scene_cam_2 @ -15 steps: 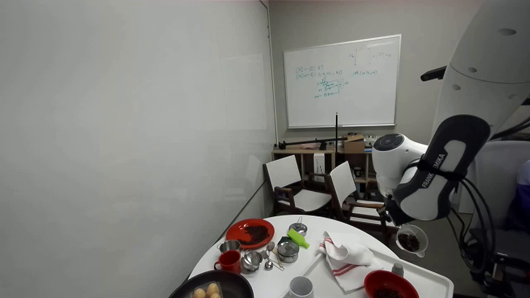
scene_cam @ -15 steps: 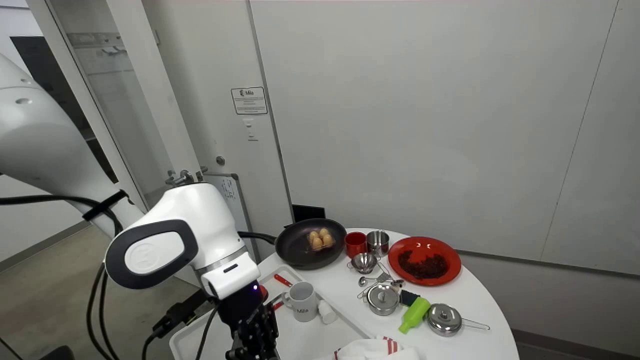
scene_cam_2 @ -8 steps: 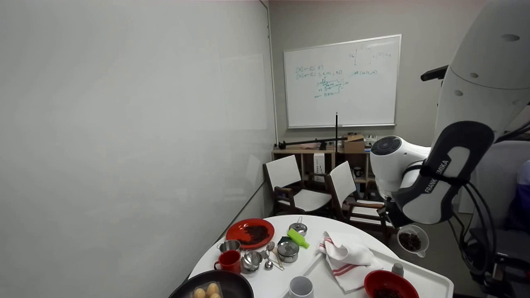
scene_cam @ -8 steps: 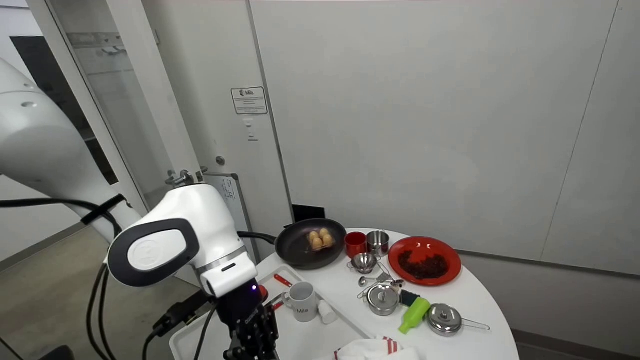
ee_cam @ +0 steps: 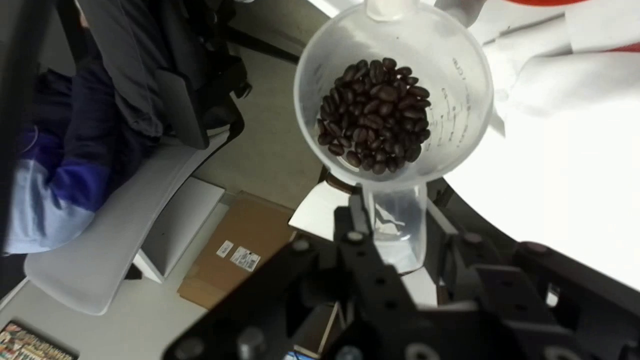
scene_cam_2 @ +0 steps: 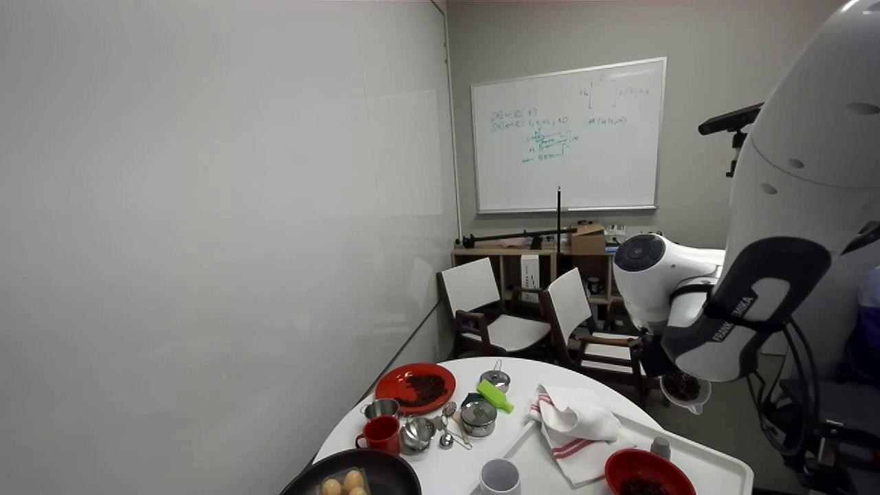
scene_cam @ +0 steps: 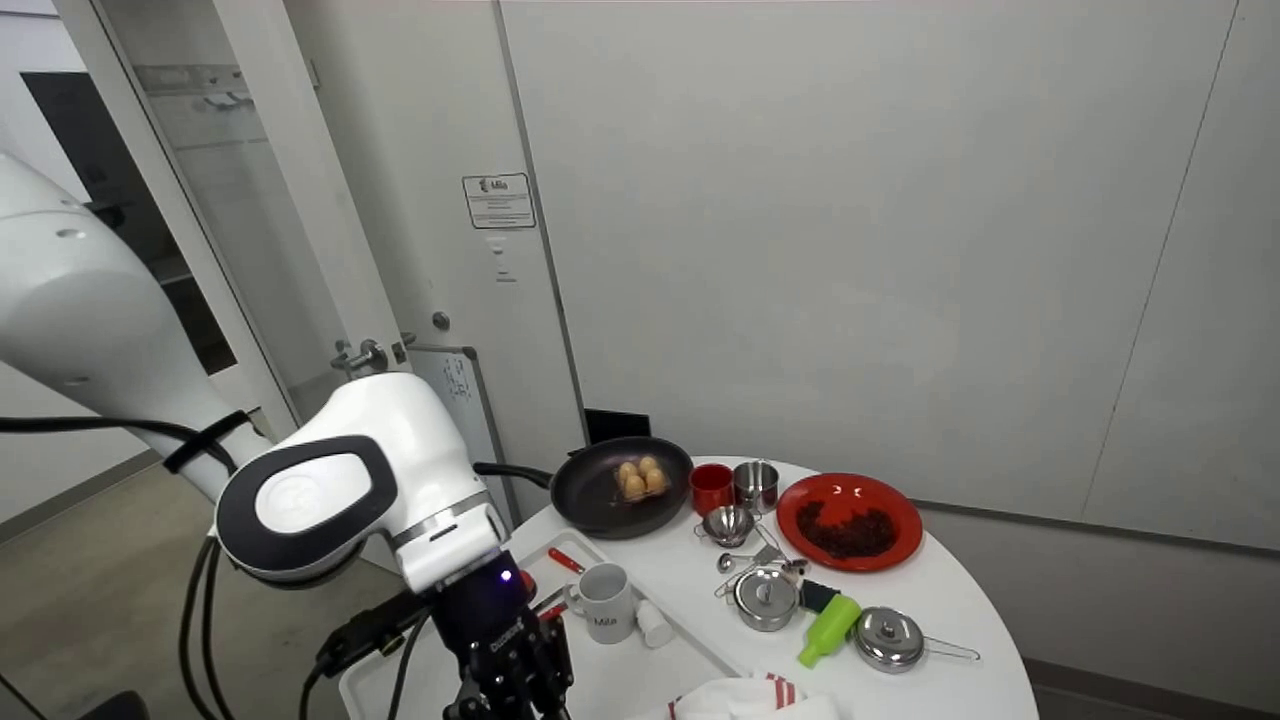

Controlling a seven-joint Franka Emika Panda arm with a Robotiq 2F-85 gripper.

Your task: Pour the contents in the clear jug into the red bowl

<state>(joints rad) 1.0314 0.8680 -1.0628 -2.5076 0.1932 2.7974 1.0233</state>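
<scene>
The clear jug [ee_cam: 450, 65] holds dark beans at its bottom. My gripper [ee_cam: 402, 215] is shut on its handle. In an exterior view the jug [scene_cam_2: 696, 401] hangs in the air past the tray's right end, partly hidden by my gripper [scene_cam_2: 650, 349]; its exact tilt is hard to tell. In another exterior view the jug is out of view below my gripper [scene_cam: 520, 690]. The wide shallow red bowl, with dark beans in it, stands at the table's far side in both exterior views [scene_cam: 862, 490] [scene_cam_2: 395, 379]. A smaller, deeper red bowl [scene_cam_2: 650, 460], also with beans, sits on the tray.
A white tray [scene_cam_2: 722, 467] bears a white towel [scene_cam_2: 577, 426], a mug [scene_cam: 606, 600] and a grey shaker [scene_cam_2: 660, 447]. A black pan [scene_cam: 590, 510] with eggs, a red cup [scene_cam: 711, 488], metal pots and a green bottle [scene_cam: 830, 630] stand on the table.
The arm's upper part has sunk and shifted slightly. My gripper has turned a little, and in an exterior view the jug sits slightly higher, more hidden behind it. The table's things have not moved.
</scene>
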